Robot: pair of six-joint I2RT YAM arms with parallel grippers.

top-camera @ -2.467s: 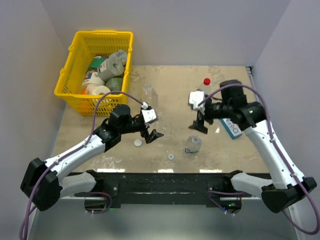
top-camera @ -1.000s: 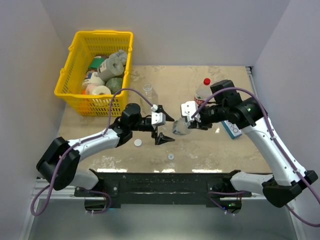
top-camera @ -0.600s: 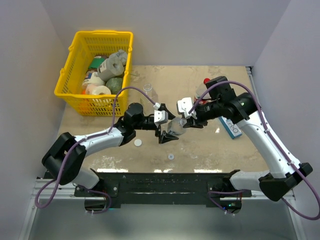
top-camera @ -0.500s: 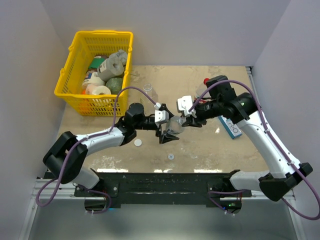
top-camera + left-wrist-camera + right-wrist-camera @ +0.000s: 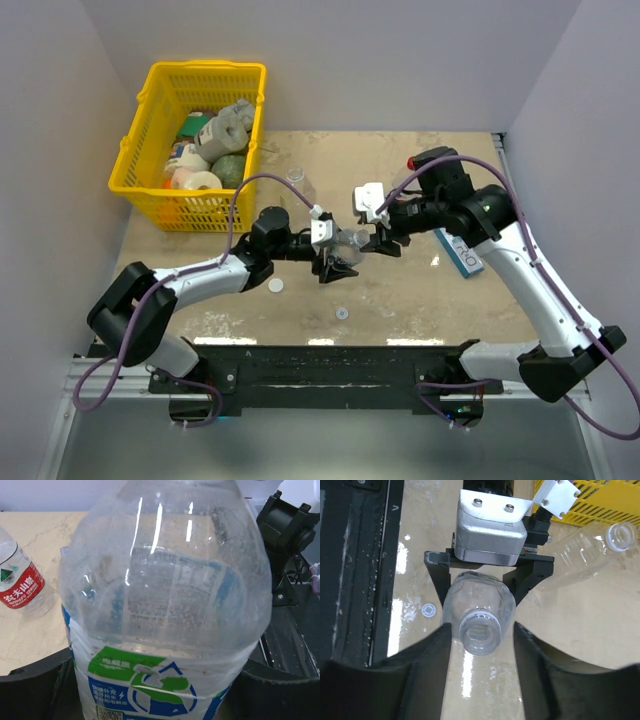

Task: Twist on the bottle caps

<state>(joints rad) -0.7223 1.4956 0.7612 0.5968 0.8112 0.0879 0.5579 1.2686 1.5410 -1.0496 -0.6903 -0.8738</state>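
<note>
The short blue-labelled bottle (image 5: 349, 243) hangs roughly upright above the table, uncapped. My left gripper (image 5: 335, 257) is shut on its body (image 5: 165, 630), a finger on each side. My right gripper (image 5: 481, 626) stands open around the bottle's open mouth (image 5: 480, 632), with a gap on both sides. The red-labelled bottle (image 5: 20, 582) stands behind, its red cap (image 5: 413, 163) peeking past my right arm. The unlabelled bottle (image 5: 297, 185) stands uncapped at the back. A white cap (image 5: 275, 285) and a ring-look cap (image 5: 342, 313) lie on the table.
A yellow basket (image 5: 150, 190) full of items sits at the back left. A flat blue-and-white box (image 5: 458, 252) lies under my right arm. The black frame (image 5: 320, 365) runs along the table's near edge.
My right arm carried the blue-labelled bottle left to the left gripper. The left gripper closed on its body, and the right gripper opened off its neck.
</note>
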